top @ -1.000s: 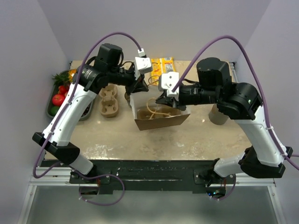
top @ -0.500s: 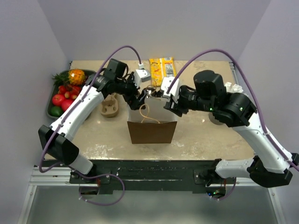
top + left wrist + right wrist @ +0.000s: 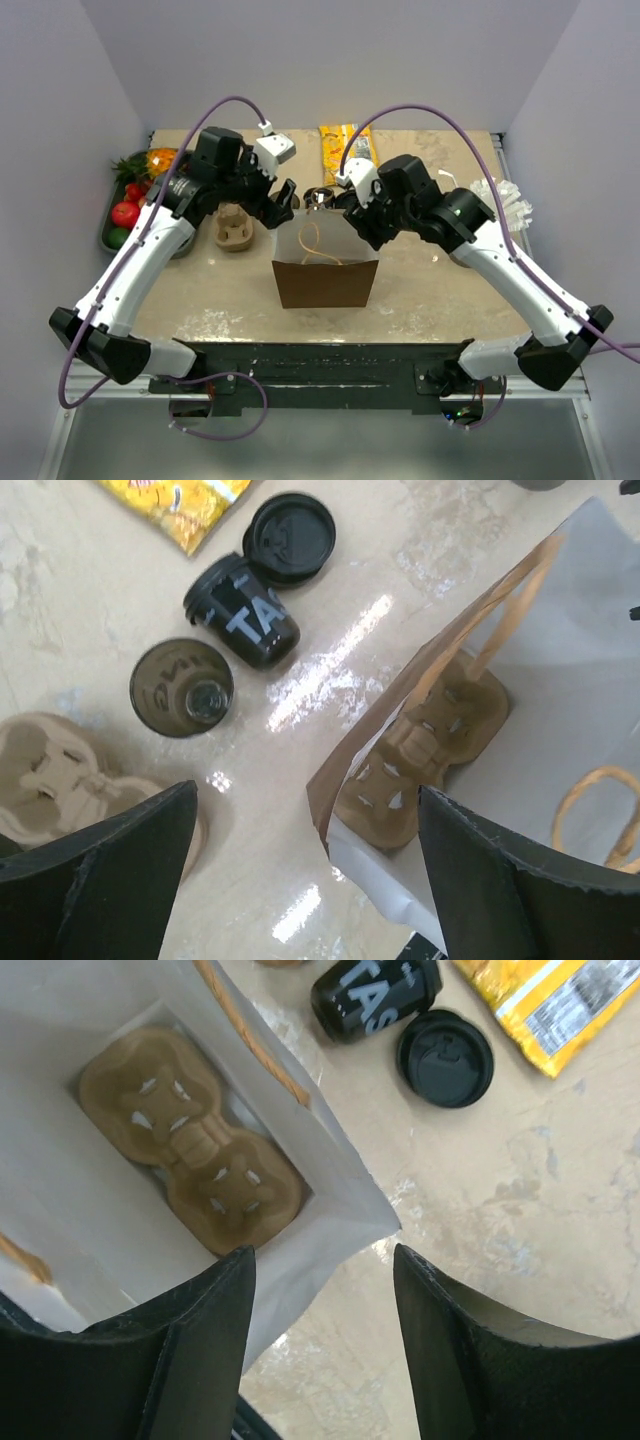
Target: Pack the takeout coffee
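Top external view: a brown paper bag (image 3: 325, 272) stands open in the middle of the tabletop (image 3: 230, 285), a cardboard cup carrier (image 3: 190, 1165) flat on its floor. The left gripper (image 3: 305, 810) and right gripper (image 3: 322, 1260) hover above its far rim, jaws apart and holding nothing. A black coffee cup (image 3: 245, 620) lies on its side toward the far edge, its lid (image 3: 290, 537) beside it.

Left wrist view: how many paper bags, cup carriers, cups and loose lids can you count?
Paper bag: 1
Carriers: 2, the inner carrier in the bag, the outer carrier beside it
Cups: 2, the black cup on its side, the brown cup seen end-on
Loose lid: 1
Total: 6
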Robot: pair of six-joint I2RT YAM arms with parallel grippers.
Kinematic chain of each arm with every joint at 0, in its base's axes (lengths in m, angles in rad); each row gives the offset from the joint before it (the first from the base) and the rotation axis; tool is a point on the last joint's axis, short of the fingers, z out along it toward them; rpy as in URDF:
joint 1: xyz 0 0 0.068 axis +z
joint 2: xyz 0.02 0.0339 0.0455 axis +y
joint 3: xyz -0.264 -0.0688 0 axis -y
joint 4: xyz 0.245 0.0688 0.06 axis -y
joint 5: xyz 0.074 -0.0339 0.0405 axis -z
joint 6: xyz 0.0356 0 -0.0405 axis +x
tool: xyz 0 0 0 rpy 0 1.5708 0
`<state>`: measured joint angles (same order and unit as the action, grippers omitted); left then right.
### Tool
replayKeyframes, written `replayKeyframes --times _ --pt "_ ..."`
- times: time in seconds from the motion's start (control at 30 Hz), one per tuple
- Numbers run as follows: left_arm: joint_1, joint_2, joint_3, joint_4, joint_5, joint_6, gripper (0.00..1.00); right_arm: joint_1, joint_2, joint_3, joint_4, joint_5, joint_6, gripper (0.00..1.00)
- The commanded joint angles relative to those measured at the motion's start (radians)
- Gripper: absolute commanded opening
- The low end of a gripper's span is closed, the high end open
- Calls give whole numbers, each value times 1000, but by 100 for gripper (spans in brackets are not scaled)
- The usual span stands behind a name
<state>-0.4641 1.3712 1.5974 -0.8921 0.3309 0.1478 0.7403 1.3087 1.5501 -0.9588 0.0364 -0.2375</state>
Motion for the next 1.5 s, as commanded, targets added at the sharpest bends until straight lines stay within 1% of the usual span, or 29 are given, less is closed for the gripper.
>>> replayKeyframes --times 0.0,0.03,0.1,0.13,0.17,0.2,0.23,0.27,0.3,0.33,0.37,0.4,0.47,0.5,0.6,0.83,0.87,0.97,1.03,1.3,1.43,1.47 --pt "13 -40 -98 -67 -78 -59 93 1 34 33 -64 5 55 60" --pt "18 -67 -122 -77 -87 -65 91 -1 29 18 -70 -1 56 59" --pt "30 -92 -177 -80 -82 -79 88 -1 -2 -27 -69 -4 56 54" --pt "44 -101 -186 -77 -75 -85 78 1 -8 -34 -67 -6 53 52" --pt "54 -100 -189 -76 -61 -91 72 1 -12 -38 -64 -6 50 38" --pt "64 -97 -180 -71 -21 -91 64 1 -11 -33 -61 -6 38 29" --pt "85 -77 -166 -68 6 -90 48 1 -8 -25 -57 -3 37 20" --pt "94 -64 -133 -65 32 -88 40 -1 -5 -16 -49 -3 33 1" --pt "99 -54 -113 -64 93 -85 31 1 7 8 -47 -6 35 0" --pt "107 -34 -90 -67 118 -82 8 -1 15 25 -49 -16 35 0" --pt "108 -29 -55 -67 146 -77 0 1 23 63 -54 -24 33 0" --pt "108 -15 -35 -71 225 -71 0 1 30 83 -57 -33 32 0" --pt "108 -9 15 -96 316 -57 0 1 50 131 -75 -64 32 0" --pt "108 -8 27 -97 388 -60 0 -1 55 180 -83 -76 35 0" --pt "108 11 99 -99 488 -77 0 -1 78 275 -110 -111 58 0" --pt "108 46 280 -94 465 -111 0 1 141 465 -144 -174 119 0" --pt "108 46 289 -94 462 -114 0 1 158 510 -153 -181 121 0" --pt "108 40 315 -105 428 -110 0 -1 175 560 -162 -211 132 0" --pt "108 32 322 -114 404 -103 0 1 176 565 -172 -230 141 0" --pt "119 -6 276 -133 407 -106 0 -2 144 502 -192 -290 164 0" --pt "120 -18 201 -120 421 -126 0 -4 136 475 -192 -302 168 0" --pt "120 -17 184 -114 422 -131 4 -4 135 441 -192 -303 170 0"
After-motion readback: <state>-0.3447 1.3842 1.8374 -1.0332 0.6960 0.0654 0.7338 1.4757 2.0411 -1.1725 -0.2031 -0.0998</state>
